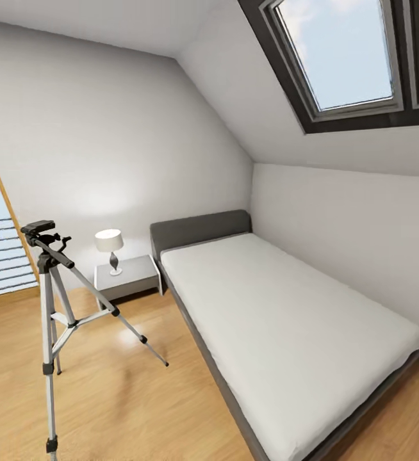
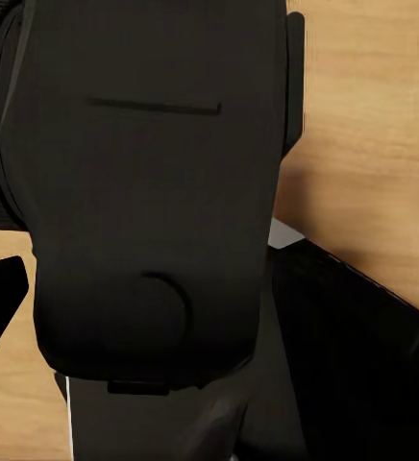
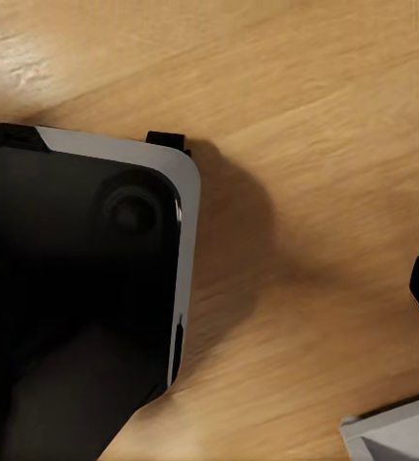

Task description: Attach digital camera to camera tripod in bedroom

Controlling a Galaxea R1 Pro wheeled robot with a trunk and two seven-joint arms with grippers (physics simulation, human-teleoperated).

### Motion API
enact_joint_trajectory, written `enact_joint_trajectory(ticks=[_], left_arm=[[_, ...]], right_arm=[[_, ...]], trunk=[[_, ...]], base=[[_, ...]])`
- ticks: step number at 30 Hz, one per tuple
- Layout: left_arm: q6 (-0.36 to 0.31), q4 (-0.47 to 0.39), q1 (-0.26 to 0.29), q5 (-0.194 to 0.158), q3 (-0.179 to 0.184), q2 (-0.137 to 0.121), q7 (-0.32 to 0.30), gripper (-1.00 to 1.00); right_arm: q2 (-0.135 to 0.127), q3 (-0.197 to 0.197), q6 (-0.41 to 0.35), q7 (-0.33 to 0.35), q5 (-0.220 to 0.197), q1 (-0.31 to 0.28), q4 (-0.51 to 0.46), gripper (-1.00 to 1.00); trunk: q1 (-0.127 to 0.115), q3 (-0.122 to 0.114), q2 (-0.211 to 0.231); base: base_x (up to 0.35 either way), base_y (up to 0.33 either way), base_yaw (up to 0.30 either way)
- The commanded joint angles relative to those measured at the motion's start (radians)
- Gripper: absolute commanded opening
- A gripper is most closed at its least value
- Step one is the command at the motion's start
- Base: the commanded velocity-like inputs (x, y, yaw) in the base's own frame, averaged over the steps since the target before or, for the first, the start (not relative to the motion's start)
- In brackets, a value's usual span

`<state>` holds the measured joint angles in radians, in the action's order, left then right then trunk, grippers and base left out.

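Bedroom ahead, camera tripod (image 1: 50,320) at your left.
The digital camera (image 1: 38,226) is at your left gripper; nightstand (image 1: 127,276) with lamp (image 1: 109,246) and bed (image 1: 286,333) stand beyond on bare floor (image 1: 126,410). You cannot tell the left tool's state, or whether it holds the camera.

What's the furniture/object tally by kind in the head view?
Tripod: 1
Bed: 1
Nightstand: 1
Lamp: 1
Total: 4
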<state>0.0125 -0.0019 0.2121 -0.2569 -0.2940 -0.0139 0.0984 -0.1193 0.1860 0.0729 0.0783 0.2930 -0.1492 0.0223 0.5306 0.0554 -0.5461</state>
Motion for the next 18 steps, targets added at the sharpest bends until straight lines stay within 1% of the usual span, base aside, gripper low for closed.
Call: enact_joint_trajectory(ticks=[1,18], left_arm=[[0.001,0.000,0.001,-0.010,0.003,0.000,0.001,-1.00],[0.001,0.000,0.001,-0.010,0.003,0.000,0.002,-1.00]], right_arm=[[-0.001,0.008,0.005,0.003,0.009,-0.001,0.003,1.00],[0.000,0.009,0.005,0.002,0.009,-0.001,0.002,1.00]], trunk=[[0.000,0.002,-0.002],[0.000,0.002,-0.002]], base=[[0.000,0.000,0.287],[0.000,0.000,0.288]])
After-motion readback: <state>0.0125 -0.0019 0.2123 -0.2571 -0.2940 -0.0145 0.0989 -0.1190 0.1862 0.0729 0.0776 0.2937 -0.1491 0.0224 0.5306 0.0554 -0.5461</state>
